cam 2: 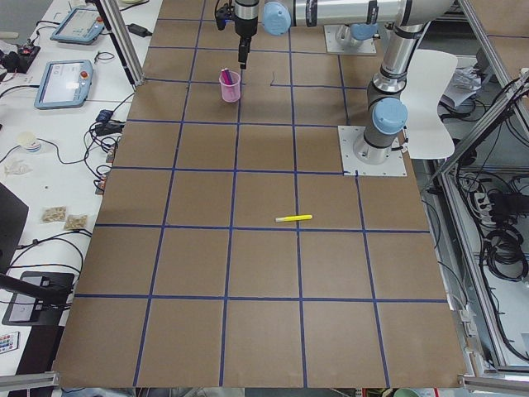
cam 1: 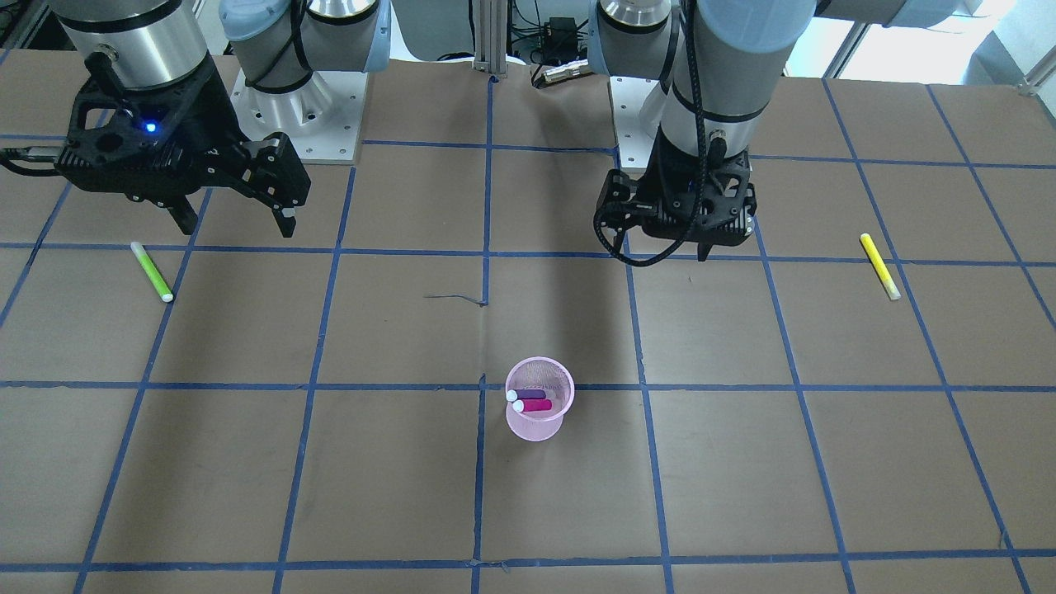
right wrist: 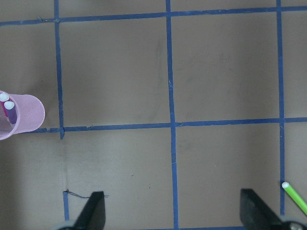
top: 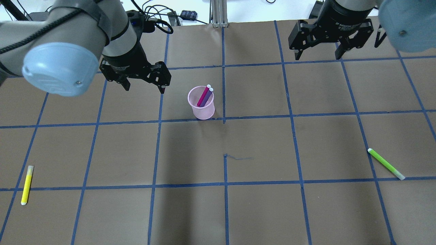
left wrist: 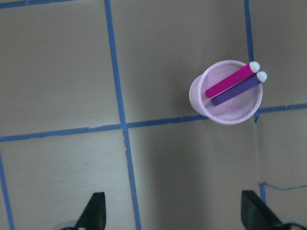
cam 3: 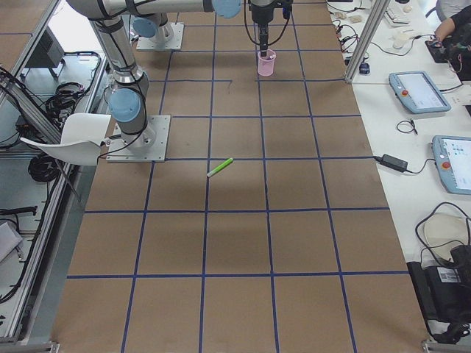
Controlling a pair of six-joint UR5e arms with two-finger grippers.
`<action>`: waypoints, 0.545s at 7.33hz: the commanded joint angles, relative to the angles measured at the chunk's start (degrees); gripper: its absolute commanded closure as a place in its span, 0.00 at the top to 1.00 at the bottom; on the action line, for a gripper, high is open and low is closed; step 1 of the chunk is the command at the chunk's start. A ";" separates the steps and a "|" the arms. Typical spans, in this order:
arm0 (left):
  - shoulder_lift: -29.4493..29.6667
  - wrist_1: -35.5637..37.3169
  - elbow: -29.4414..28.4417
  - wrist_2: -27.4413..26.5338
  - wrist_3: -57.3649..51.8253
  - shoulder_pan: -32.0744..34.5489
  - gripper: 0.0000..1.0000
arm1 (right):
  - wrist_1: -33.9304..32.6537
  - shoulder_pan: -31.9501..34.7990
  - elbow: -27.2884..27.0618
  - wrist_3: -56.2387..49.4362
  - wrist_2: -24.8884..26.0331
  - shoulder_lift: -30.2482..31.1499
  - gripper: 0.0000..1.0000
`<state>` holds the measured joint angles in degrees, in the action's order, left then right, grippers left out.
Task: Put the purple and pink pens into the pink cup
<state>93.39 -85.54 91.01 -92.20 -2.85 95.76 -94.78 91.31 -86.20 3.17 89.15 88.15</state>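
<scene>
From overhead, the pink pen (top: 203, 96) and purple pen (top: 207, 97) are leaning side by side in the cup (top: 201, 110), caps propped on its rim, so the job is looking finished to me. The left hand (top: 144, 86), near the cup, and the right hand (top: 317, 54), well apart from it, are both hanging empty and spread wide over the worktop (top: 259, 149). The front view is peering down the cup's mouth and showing the pens' bodies truly inside, with the yellow pen (cam 1: 879, 266) and green pen (cam 1: 152, 271) lying out at the ends, not wanted; the left wrist view is giving the closest look, nothing sitting between its own parted fingers (left wrist: 96, 211).
</scene>
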 commanded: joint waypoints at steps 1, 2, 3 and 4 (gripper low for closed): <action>-0.40 -4.28 -3.03 -0.35 -5.55 -4.94 1.00 | 0.30 0.01 -0.02 -0.35 0.15 -0.17 1.00; -0.92 -5.07 -2.86 0.00 -5.67 -5.40 1.00 | 0.13 -0.08 -0.02 -0.53 0.06 -0.17 1.00; -2.32 -4.73 -2.60 0.79 -5.32 -5.24 1.00 | 0.13 0.00 -0.02 -0.44 0.06 -0.17 1.00; -2.94 -3.77 -2.60 1.66 -5.23 -5.23 1.00 | 0.21 0.01 -0.28 -0.61 0.06 -0.09 1.00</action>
<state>91.42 -89.99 88.37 -91.49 -8.09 90.68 -94.63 91.30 -86.29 2.69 89.21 88.00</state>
